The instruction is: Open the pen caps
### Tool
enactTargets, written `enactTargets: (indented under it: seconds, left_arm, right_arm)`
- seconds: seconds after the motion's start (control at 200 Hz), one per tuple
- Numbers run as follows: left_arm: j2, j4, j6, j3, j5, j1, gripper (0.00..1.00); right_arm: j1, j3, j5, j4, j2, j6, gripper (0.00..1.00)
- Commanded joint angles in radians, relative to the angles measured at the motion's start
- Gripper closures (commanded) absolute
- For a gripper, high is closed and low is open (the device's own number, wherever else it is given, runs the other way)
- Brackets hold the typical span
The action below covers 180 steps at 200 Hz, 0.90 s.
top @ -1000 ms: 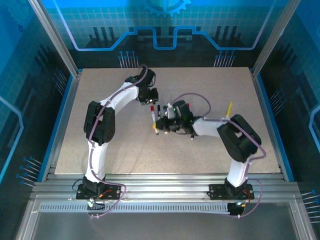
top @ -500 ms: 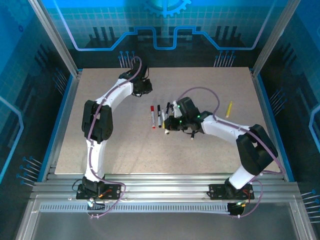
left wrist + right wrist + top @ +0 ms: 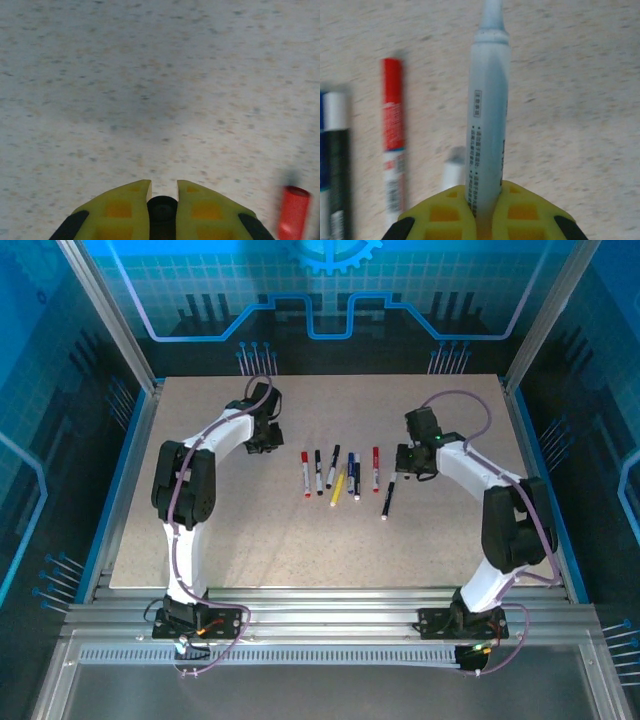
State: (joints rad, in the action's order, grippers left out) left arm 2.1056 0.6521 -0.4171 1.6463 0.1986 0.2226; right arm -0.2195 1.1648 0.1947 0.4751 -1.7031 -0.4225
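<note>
Looks like a robotics lab test cell: speckled tabletop fenced by aluminium profile rails, walled with blue circuit-patterned panels, white left arm and right arm bolted at the near edge.

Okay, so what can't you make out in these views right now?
- Left wrist: the dark round thing between the fingers of the left gripper, half hidden by them; cap or gripper part, unclear.
- Left wrist: the red cylinder, blurred and cut by the lower edge.
- Right wrist: the white pen in the right gripper, tip cut by the top edge, print blurred.
- Top: the row of pens, too small to tell caps.
</note>
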Motion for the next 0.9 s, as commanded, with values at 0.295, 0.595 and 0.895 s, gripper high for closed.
enactTargets:
  seconds: [0.295, 0.595, 0.895]
  left_arm:
    - [0.013, 0.099, 0.077, 0.010, 0.166, -0.083, 1.00]
    - [0.061, 0.124, 0.076, 0.020, 0.188, -0.122, 1.00]
    - [0.093, 0.138, 0.064, 0.038, 0.164, -0.144, 0.85]
  right_arm:
    - [0.172, 0.152, 0.104, 0.084, -0.190, 0.050, 1.00]
    - [0.219, 0.202, 0.130, 0.129, -0.254, 0.039, 1.00]
    - [0.223, 0.246, 0.181, 0.178, -0.307, 0.034, 0.85]
